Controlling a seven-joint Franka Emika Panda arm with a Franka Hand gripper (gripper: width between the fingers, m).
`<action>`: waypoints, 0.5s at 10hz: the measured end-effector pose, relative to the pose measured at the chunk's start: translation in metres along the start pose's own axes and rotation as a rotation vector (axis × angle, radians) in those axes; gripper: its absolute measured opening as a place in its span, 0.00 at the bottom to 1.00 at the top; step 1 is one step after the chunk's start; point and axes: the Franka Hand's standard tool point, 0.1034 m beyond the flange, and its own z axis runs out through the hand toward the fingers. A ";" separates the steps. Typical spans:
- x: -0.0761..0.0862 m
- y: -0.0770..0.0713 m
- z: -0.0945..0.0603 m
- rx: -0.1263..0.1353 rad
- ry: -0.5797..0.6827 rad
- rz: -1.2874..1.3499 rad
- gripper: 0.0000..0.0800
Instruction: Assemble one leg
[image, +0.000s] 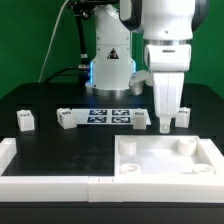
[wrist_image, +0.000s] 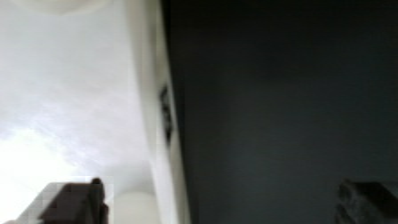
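Note:
Several small white legs stand on the black table in the exterior view: one at the far left (image: 25, 120), one beside it (image: 65, 118), one near the middle (image: 140, 119) and one to the right (image: 182, 117). My gripper (image: 166, 123) points straight down between the last two legs, low over the far rim of the large white tray-like piece (image: 200, 165). In the wrist view my gripper (wrist_image: 222, 202) is open, its dark fingers (wrist_image: 71, 203) far apart with nothing between them. A white surface with a tagged edge (wrist_image: 164, 110) fills one side there, blurred.
The marker board (image: 108, 113) lies behind the legs in front of the robot base. A long white L-shaped rail (image: 45, 183) runs along the front at the exterior view's left. Dark table (wrist_image: 285, 100) shows in the wrist view.

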 end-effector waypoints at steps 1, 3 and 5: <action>0.000 -0.001 -0.015 -0.023 0.000 0.019 0.81; -0.001 -0.004 -0.005 -0.007 0.000 0.046 0.81; 0.000 -0.004 -0.005 -0.006 0.002 0.170 0.81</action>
